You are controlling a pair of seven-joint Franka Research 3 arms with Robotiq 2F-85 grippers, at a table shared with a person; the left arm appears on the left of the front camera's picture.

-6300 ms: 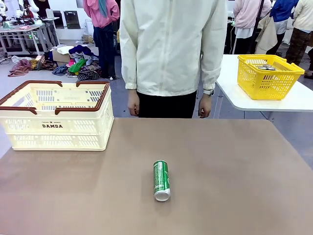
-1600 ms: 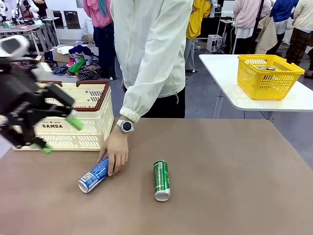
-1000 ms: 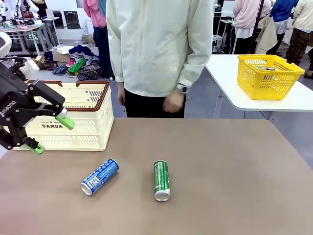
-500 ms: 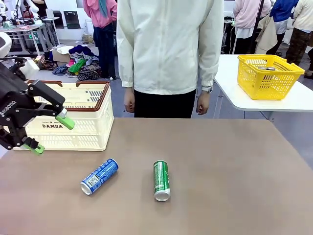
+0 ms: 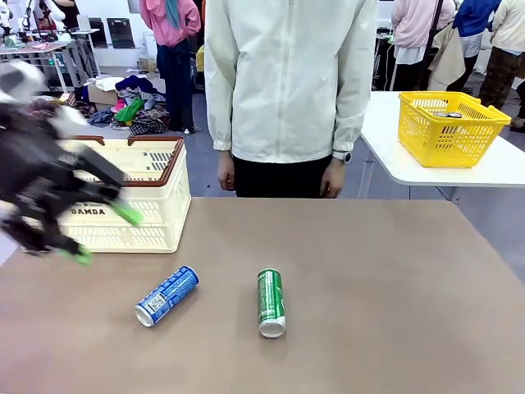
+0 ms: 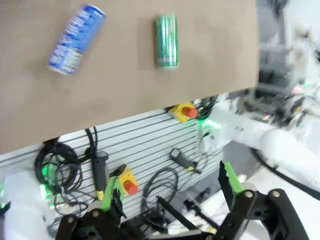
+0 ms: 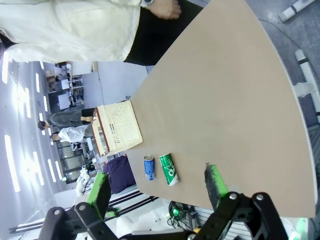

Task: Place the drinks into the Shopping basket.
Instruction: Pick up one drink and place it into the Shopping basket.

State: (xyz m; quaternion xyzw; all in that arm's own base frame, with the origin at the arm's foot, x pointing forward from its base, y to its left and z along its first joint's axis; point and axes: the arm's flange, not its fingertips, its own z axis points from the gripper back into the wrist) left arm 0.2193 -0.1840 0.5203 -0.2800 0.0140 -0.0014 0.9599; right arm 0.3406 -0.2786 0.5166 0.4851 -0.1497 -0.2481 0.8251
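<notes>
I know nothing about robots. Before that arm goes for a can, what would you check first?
1. Left gripper open and empty: ok.
2. Blue can lying free on the table: ok.
3. Green can lying clear of the blue one: ok.
4. Basket open on top: ok. Its floor: cannot tell.
5. Person's hands off the table: ok.
6. Front view of the gripper sharp enough to judge its aim: not ok, blurred.
</notes>
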